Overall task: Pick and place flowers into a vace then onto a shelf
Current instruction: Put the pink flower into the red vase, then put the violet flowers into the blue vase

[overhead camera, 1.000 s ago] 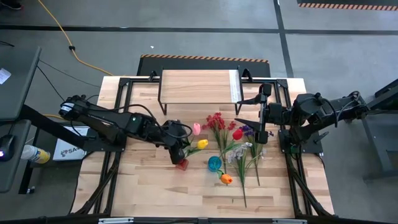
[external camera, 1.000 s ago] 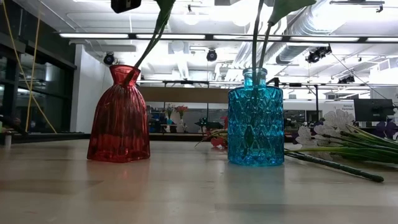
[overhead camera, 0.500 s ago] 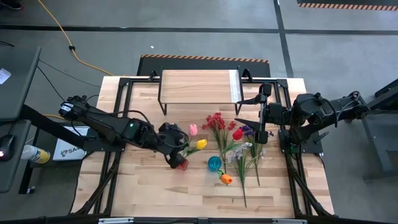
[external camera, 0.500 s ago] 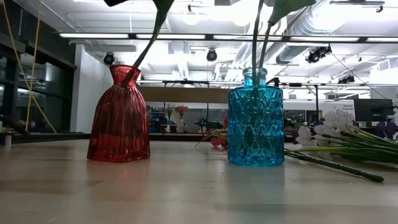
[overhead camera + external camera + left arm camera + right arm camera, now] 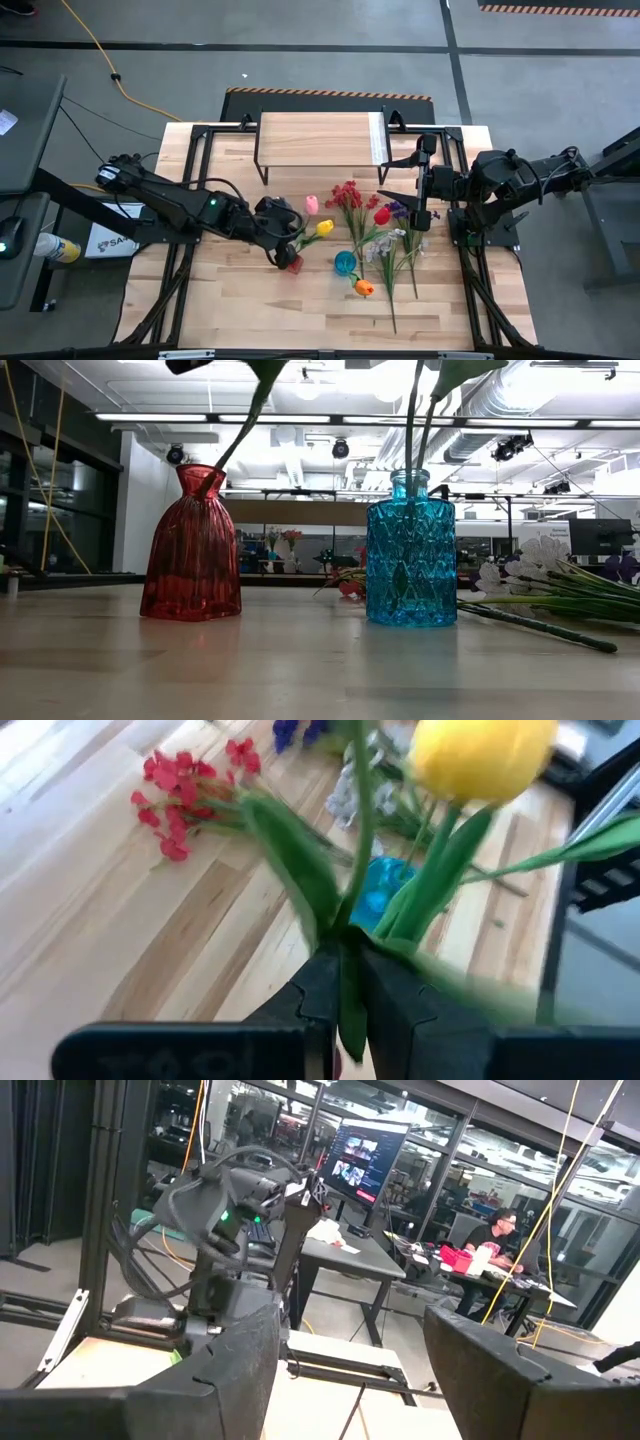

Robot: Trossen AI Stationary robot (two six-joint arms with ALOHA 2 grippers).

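Yellow tulip [image 5: 480,758] stem seemingly between fingers [image 5: 320,995]

open-plan lab: desks [image 5: 350,1255], monitors [image 5: 362,1155]

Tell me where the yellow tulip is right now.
In the high view the yellow tulip sits left of centre, its stem clamped in the left end effector above the red vase.

The high camera looks straight down on the whole slatted wooden table [image 5: 240,300]. The low one sits at tabletop height, close to the ribbed red glass vase [image 5: 191,545] both views share.
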